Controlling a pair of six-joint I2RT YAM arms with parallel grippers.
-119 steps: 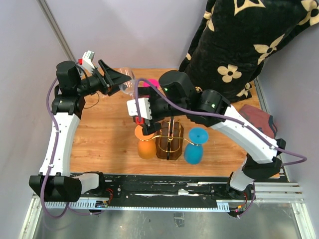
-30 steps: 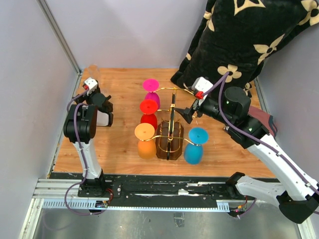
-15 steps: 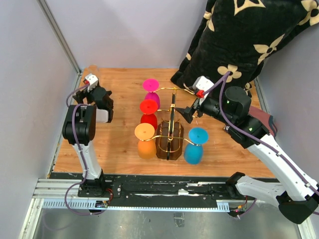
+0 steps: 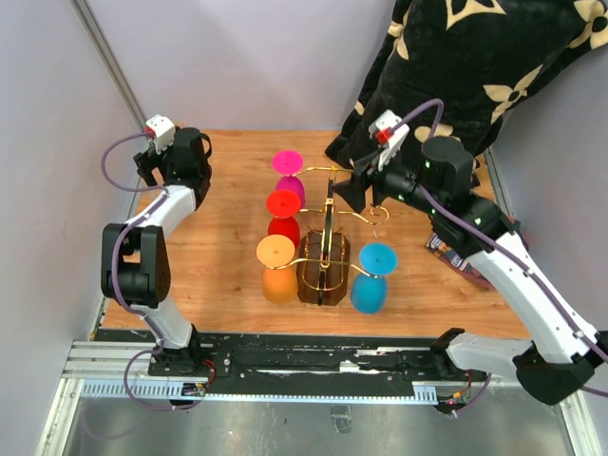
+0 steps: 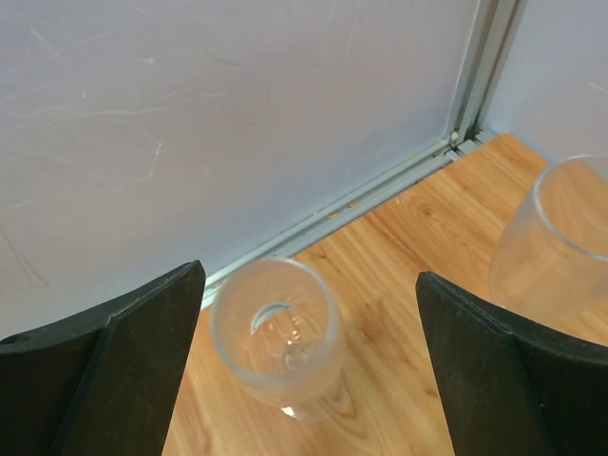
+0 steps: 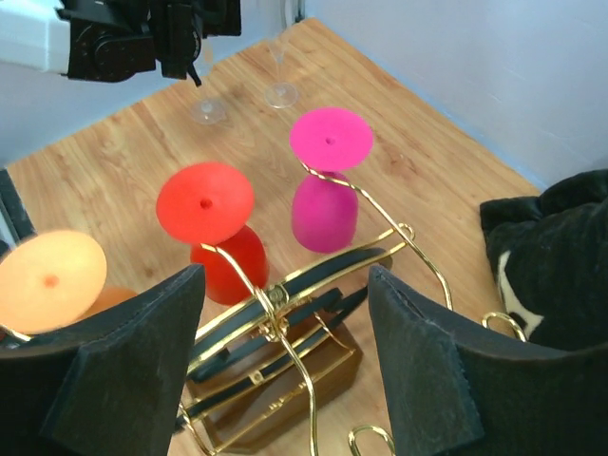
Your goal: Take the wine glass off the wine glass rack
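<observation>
At the far left corner of the table [image 4: 223,266], the left hand [image 5: 309,285] hangs wide open over a clear wine glass [image 5: 275,342].
A second clear glass [image 5: 560,237] stands just beside it. Mid-table, the wine glass rack [image 4: 323,277] carries a pink glass [image 4: 288,162], red glass [image 4: 283,203], orange glass [image 4: 275,251] and blue glass [image 4: 378,257], all upside down. The right hand [image 6: 285,275] hovers above it, fingers spread, gripping nothing.

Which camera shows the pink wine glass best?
The right wrist view: the pink wine glass hangs upside down on the gold wire rack, foot and bowl both clear. The top view shows mostly its round foot. The left wrist view misses it.
</observation>
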